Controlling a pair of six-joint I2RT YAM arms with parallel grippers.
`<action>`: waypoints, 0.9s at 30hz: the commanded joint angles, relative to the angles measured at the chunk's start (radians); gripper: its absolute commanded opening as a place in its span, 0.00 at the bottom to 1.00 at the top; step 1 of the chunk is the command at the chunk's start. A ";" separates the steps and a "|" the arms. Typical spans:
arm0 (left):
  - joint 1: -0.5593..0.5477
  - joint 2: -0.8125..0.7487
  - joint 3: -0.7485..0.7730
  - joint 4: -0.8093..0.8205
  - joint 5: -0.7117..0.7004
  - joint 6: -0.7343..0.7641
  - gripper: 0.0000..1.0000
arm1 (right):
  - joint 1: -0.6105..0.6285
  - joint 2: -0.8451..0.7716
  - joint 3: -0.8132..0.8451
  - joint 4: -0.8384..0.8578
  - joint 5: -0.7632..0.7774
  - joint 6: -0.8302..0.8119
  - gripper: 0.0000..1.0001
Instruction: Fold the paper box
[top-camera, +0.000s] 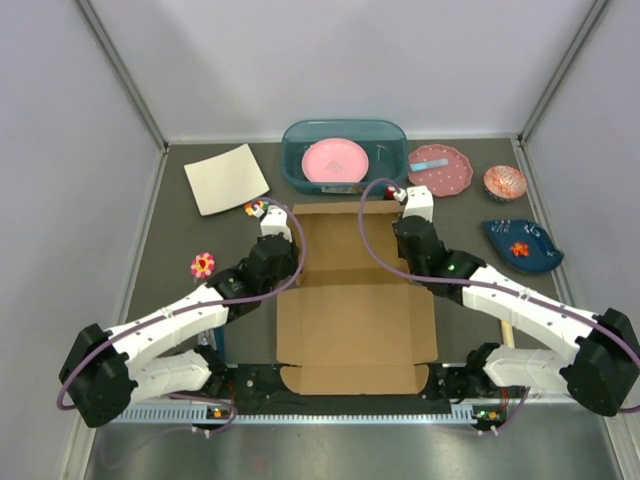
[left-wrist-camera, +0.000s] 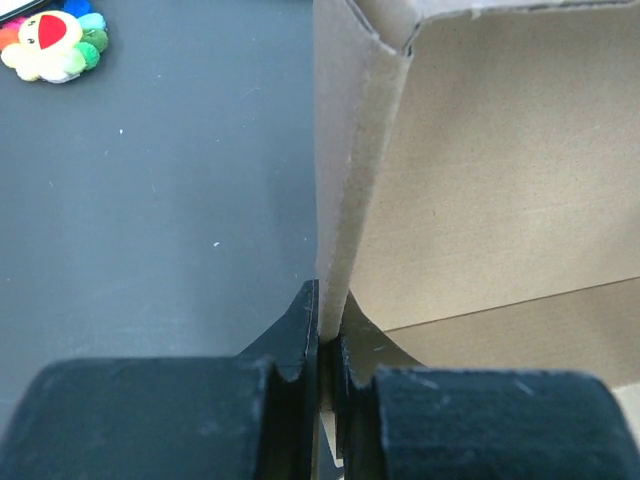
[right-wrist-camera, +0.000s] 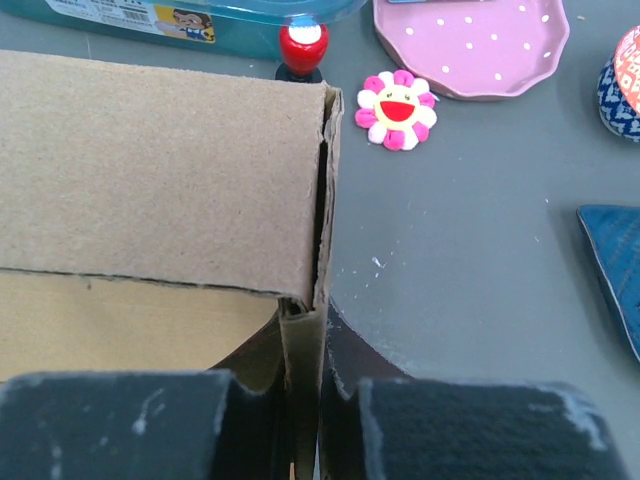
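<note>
The paper box (top-camera: 355, 320) lay mid-table between my arms, about half formed by my judgement: its far section had its side walls standing, while the near panel and its flaps lay flat, not yet raised or tucked. My left gripper (left-wrist-camera: 322, 330) was pinched on the left wall's cut edge, and my right gripper (right-wrist-camera: 318, 340) was clamped on the right wall where it met the back flap. The teal tub (top-camera: 296, 170) sat just behind the far edge, so little room lay there. A flower toy (right-wrist-camera: 397, 108) lay near the right corner, with open mat beside both walls.
</note>
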 joint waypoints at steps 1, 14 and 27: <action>-0.006 -0.021 0.052 0.085 -0.025 -0.023 0.00 | 0.008 0.003 0.021 -0.014 0.074 -0.020 0.05; -0.008 -0.023 0.064 0.068 -0.042 -0.034 0.00 | 0.010 0.017 -0.019 -0.045 0.014 0.035 0.12; -0.008 0.040 0.052 0.125 -0.120 -0.053 0.00 | 0.010 -0.062 -0.030 -0.019 -0.107 0.064 0.70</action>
